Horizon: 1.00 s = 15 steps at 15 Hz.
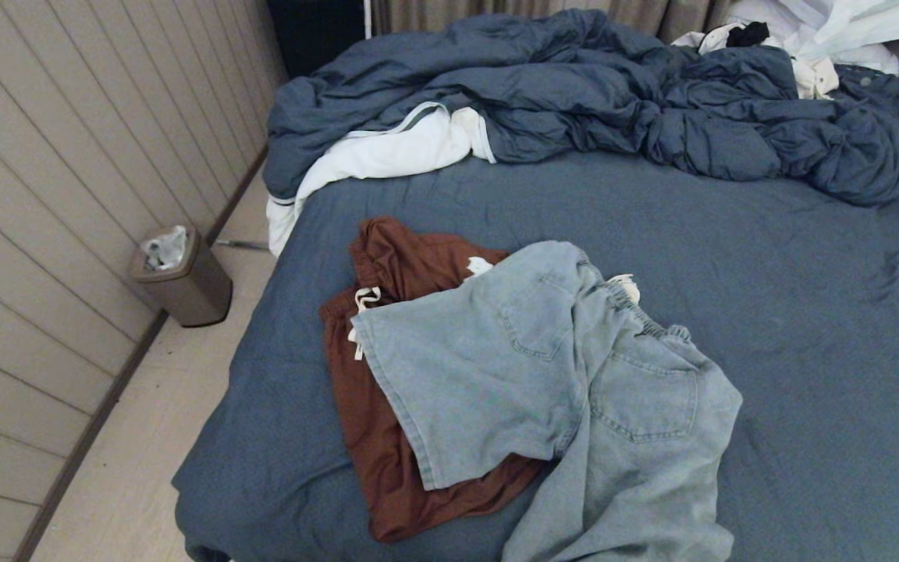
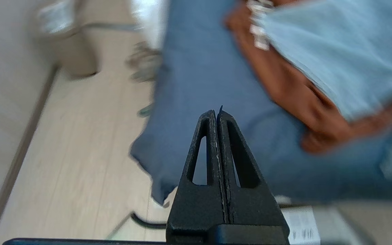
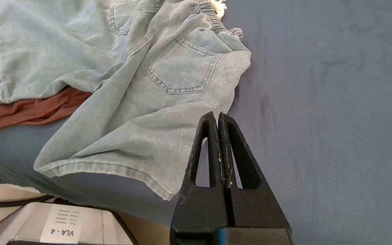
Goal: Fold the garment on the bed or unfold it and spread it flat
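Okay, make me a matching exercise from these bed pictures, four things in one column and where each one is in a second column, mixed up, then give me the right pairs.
Things:
1. denim shorts
2. rust-brown garment
3. duvet
4. trash bin

Places:
A. on the floor beside the wall, left of the bed
B. bunched along the far side of the bed
C. partly under another garment, near the bed's left edge
D. on top of another garment, at the near part of the bed

Pairs: 1-D, 2-C, 3-B, 4-A
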### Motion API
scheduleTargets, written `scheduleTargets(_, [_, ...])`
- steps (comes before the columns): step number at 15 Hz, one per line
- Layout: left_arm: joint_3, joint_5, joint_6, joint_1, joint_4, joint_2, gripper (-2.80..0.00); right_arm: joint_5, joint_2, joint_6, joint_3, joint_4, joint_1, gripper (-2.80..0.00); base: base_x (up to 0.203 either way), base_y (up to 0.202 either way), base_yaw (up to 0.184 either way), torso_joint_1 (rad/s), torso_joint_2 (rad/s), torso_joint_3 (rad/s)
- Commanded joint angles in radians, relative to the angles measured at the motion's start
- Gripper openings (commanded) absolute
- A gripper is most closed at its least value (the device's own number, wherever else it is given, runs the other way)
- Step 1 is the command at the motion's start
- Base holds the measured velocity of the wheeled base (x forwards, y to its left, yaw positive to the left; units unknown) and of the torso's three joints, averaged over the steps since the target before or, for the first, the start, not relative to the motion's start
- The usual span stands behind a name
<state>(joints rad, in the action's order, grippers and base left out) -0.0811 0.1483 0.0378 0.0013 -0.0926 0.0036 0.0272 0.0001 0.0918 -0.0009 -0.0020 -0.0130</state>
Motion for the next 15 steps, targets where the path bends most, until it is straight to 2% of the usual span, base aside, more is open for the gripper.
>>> scheduleTargets(1, [-0.001,0.029,0.006,0.000,0.002,-0.002,-2.80,-0.002,0.000,-0.027,0.001,0.004,-0.001,-2.80,0.000,0.000,0.000,0.000,0.00,0.000])
scheduleTargets(2, [-0.001,0.047,-0.011,0.000,0.000,-0.002,-2.80,-0.007,0.000,-0.053,0.001,0.004,-0.001,-2.80,0.000,0.000,0.000,0.000,0.00,0.000])
scheduleTargets(3, [-0.002,0.049,-0.057,0.000,-0.001,-0.002,-2.80,-0.012,0.000,-0.056,0.001,0.002,-0.001,-2.80,0.000,0.000,0.000,0.000,0.00,0.000])
scheduleTargets(4, [-0.002,0.022,-0.104,0.000,0.001,-0.001,-2.80,-0.012,0.000,-0.056,0.001,0.002,-0.001,-2.80,0.000,0.000,0.000,0.000,0.00,0.000])
scheduleTargets(5, [-0.004,-0.050,-0.114,0.000,0.000,-0.001,-2.80,-0.013,0.000,-0.056,0.001,0.002,-0.001,-2.80,0.000,0.000,0.000,0.000,0.00,0.000])
scheduleTargets(6, [0.002,-0.144,-0.105,0.000,0.003,-0.001,-2.80,-0.013,0.000,-0.056,0.001,0.001,-0.001,-2.80,0.000,0.000,0.000,0.000,0.00,0.000])
scheduleTargets(7, [0.020,-0.211,-0.075,0.000,0.018,-0.001,-2.80,-0.012,0.000,-0.055,0.001,0.002,-0.001,-2.80,0.000,0.000,0.000,0.000,0.00,0.000])
scheduleTargets(8, [0.042,-0.197,-0.054,0.000,0.036,-0.001,-2.80,-0.012,0.000,-0.055,0.001,0.002,-0.001,-2.80,0.000,0.000,0.000,0.000,0.00,0.000])
scheduleTargets(9, [0.075,-0.139,-0.038,0.000,0.061,-0.002,-2.80,-0.012,0.000,-0.055,0.001,0.002,-0.001,-2.80,0.000,0.000,0.000,0.000,0.00,0.000])
scheduleTargets(10, [0.081,-0.134,-0.038,-0.001,0.096,-0.002,-2.80,-0.012,0.000,-0.056,0.001,0.002,-0.001,-2.80,0.000,0.000,0.000,0.000,0.00,0.000])
scheduleTargets(13, [0.081,-0.161,-0.134,-0.001,0.103,-0.004,-2.80,-0.012,0.000,-0.056,0.001,0.002,-0.001,-2.80,0.000,0.000,0.000,0.000,0.00,0.000])
scheduleTargets(15, [0.081,-0.164,-0.147,-0.001,0.105,-0.004,-2.80,-0.012,0.000,-0.056,0.001,0.002,-0.001,-2.80,0.000,0.000,0.000,0.000,0.00,0.000])
